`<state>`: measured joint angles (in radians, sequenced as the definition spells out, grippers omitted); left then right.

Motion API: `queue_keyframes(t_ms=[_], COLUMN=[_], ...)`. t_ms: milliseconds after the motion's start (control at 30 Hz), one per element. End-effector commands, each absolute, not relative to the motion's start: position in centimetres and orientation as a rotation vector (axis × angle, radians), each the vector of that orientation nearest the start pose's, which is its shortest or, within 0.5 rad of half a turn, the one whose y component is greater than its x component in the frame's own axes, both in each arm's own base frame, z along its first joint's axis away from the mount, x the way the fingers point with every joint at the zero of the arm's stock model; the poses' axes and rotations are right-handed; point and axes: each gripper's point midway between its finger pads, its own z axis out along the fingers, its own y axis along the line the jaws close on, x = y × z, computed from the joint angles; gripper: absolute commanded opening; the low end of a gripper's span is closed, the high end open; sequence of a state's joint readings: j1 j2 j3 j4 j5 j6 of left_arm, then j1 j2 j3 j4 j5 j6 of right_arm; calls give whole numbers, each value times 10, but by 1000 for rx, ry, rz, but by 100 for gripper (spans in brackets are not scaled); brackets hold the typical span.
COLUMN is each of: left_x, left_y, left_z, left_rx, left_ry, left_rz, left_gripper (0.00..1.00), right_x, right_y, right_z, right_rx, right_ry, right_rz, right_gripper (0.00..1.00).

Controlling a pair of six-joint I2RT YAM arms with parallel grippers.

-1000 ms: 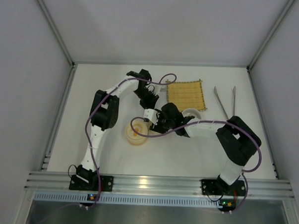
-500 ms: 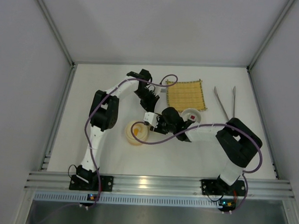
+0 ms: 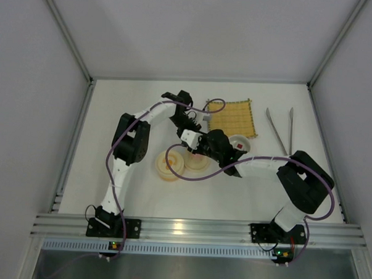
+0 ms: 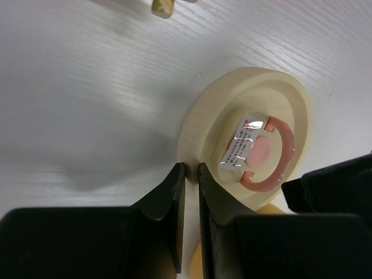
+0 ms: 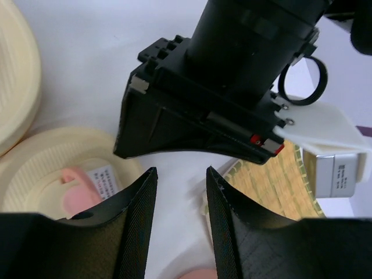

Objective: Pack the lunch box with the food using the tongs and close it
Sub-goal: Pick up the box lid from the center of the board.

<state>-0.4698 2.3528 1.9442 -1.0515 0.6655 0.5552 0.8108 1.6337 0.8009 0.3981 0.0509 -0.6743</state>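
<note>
Plainly, the slim silvery metal tongs (image 3: 276, 129) lie well right of the right gripper (image 5: 180, 174), beyond the yellow woven mat (image 3: 231, 117), their long axis pointing away from the bases. The right gripper's jaws stand apart and empty, and the farther left gripper (image 4: 189, 168) is pinched together.

You'll find the lunch box open, in two round cream parts lying side by side at mid-table: the base (image 3: 164, 167) on the left and the lid (image 3: 198, 165) (pink ring and white label on top) flat beside it. The red-topped food piece (image 3: 240, 144) sits in a small white dish (image 3: 249, 141). The tongs (image 3: 274, 126) lie flat at far right, a slim silvery V opening away from you.
</note>
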Motion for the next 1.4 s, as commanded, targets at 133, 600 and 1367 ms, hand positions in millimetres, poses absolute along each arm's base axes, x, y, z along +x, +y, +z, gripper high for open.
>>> queue_keyframes(t_ms=[133, 600, 1367], left_x=[337, 336, 426], left_y=[-276, -281, -240], left_z=[22, 33, 196], left_rx=[1523, 1521, 917], left_ry=[2486, 2446, 2203], left_rz=[-961, -1006, -1140], left_gripper=[1, 12, 98], right_x=[351, 273, 243], right_y=[320, 319, 282], right_z=[162, 160, 165], right_rx=[-1214, -1410, -1639], right_ry=[1365, 1625, 1640], right_rz=[45, 643, 643], right_gripper=[40, 61, 71])
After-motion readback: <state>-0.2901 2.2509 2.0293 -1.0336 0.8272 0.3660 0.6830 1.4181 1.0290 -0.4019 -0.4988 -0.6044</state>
